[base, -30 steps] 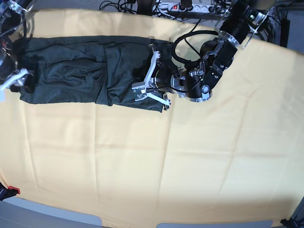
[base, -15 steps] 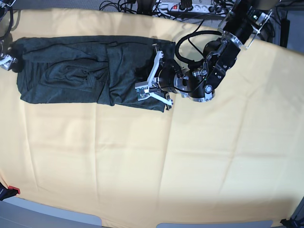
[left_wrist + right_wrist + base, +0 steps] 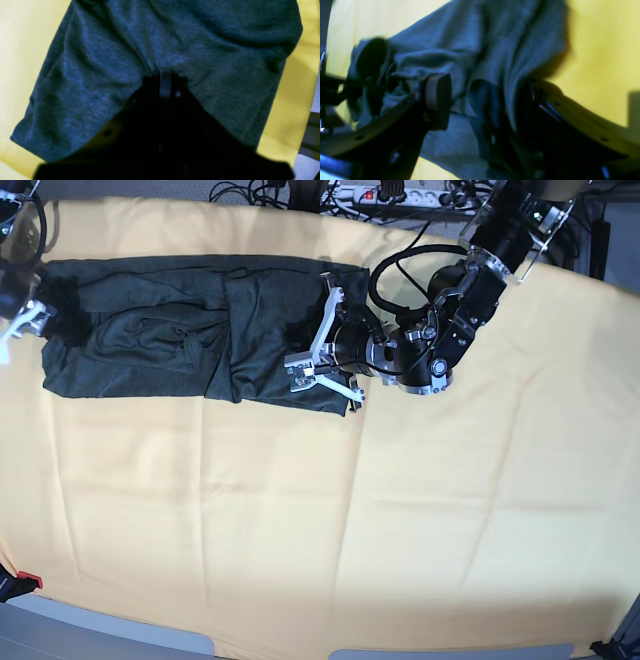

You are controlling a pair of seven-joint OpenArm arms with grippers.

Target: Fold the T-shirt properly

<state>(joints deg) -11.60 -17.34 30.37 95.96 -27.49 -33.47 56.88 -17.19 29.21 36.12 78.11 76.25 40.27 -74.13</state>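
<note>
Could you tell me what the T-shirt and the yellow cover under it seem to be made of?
The T-shirt looks like a thin, soft knit, matte and heathered dark teal-grey: fine ribbing and limp folds show in the wrist views. The yellow cover seems a smooth woven cloth, matte, judging by its shallow creases; the exact fibre cannot be told.

The dark teal-grey T-shirt (image 3: 475, 50) is seen bunched and creased over a yellow-covered worktop (image 3: 600, 55). The right hand (image 3: 480, 97) is set wide apart above a fold of the fabric: one finger with a rounded dark pad (image 3: 437, 92) is seen at the left, held above the cloth, while the other finger (image 3: 570, 112) is above the cloth at the right. The picture is blurred, and the cloth is not gripped yet.
</note>
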